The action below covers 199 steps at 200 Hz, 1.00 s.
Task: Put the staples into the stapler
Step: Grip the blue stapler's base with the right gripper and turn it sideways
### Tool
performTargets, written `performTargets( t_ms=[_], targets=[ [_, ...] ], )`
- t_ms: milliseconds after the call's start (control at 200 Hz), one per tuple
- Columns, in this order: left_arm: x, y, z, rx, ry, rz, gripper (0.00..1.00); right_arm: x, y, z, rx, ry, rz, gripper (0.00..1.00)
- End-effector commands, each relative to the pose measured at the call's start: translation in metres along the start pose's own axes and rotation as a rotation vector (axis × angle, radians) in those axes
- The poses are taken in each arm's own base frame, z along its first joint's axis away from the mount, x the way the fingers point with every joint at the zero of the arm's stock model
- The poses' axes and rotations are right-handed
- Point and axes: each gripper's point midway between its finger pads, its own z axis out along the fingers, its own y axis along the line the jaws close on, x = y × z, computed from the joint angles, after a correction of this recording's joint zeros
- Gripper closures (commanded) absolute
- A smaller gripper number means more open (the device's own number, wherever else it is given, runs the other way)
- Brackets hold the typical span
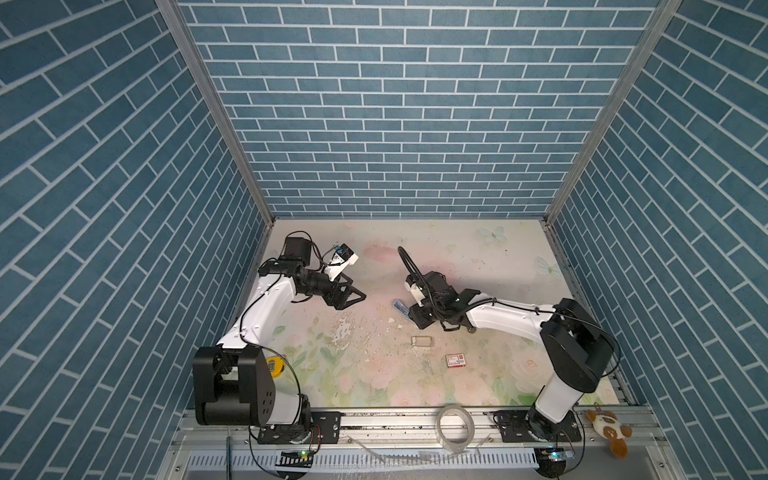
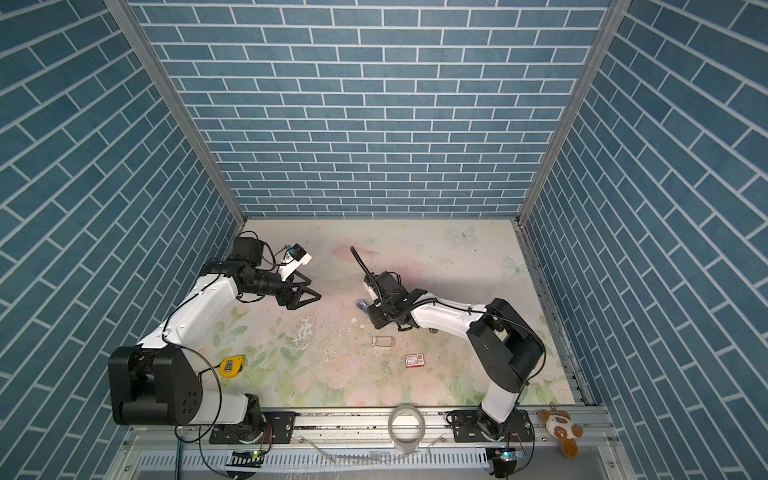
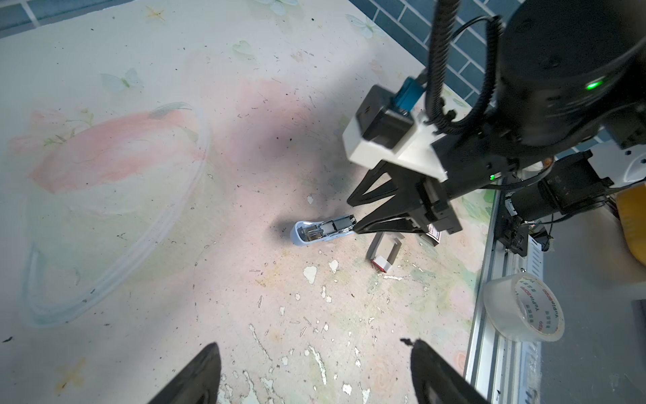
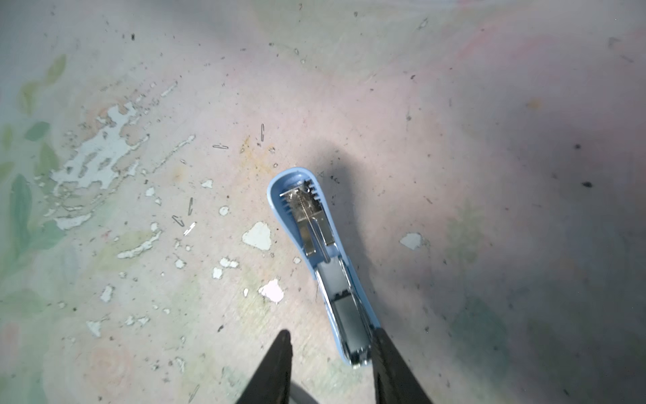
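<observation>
The light-blue stapler (image 4: 325, 259) lies opened flat on the floral table, its metal channel facing up; it also shows in both top views (image 1: 400, 307) (image 2: 360, 306) and in the left wrist view (image 3: 316, 232). A dark grey strip (image 4: 347, 320), apparently the staples, sits in the channel at the end nearest my right gripper. My right gripper (image 4: 332, 335) is open around that end: one finger touches the stapler's side, the other stands apart. My left gripper (image 3: 313, 344) hovers open and empty over bare table to the left (image 1: 353, 297).
A white-and-red box (image 1: 456, 360) and a small open grey tray (image 1: 422, 340) lie nearer the front. Loose single staples (image 4: 188, 224) and paint chips dot the table. A yellow tape measure (image 2: 231, 365), a tape roll (image 1: 455, 428) and a plush toy (image 1: 609, 428) sit along the front.
</observation>
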Motion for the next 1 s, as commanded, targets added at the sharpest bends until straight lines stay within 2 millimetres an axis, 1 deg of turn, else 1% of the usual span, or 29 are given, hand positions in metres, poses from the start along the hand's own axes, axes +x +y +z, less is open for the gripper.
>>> performTargets(
  t_ms=[0,75,170,295,370,510,565,660,850,990],
  targets=[
    [-0.009,0.001,0.006,0.022,-0.005,0.045,0.15,0.002,-0.006,-0.011,0.01,-0.044,0.24,0.64],
    [-0.007,0.003,0.015,0.023,0.03,0.065,0.16,0.01,-0.008,-0.008,0.016,-0.03,0.385,0.68],
    [-0.008,0.01,0.028,0.001,0.075,0.081,0.17,0.01,-0.007,-0.005,-0.008,-0.072,0.51,0.7],
    [-0.016,0.021,0.041,-0.025,0.079,0.036,0.19,0.008,-0.014,-0.002,0.028,-0.08,0.598,0.7],
    [-0.02,0.027,0.047,-0.05,0.078,0.008,0.2,0.003,-0.007,0.002,-0.002,-0.077,0.622,0.71],
    [-0.025,0.031,0.05,-0.065,0.06,0.0,0.19,0.008,-0.013,0.007,0.044,-0.049,0.65,0.71],
    [-0.025,0.03,0.05,-0.063,0.054,0.003,0.2,0.011,-0.014,0.01,0.056,-0.034,0.658,0.71],
    [-0.022,0.027,0.051,-0.051,0.048,0.009,0.2,0.012,-0.016,0.015,0.07,-0.021,0.664,0.72],
    [-0.016,0.021,0.052,-0.035,0.044,0.019,0.2,0.018,-0.025,0.018,0.125,0.0,0.669,0.75],
    [-0.012,0.018,0.051,-0.032,0.045,0.025,0.2,0.022,-0.027,0.022,0.135,0.015,0.673,0.76]
  ],
)
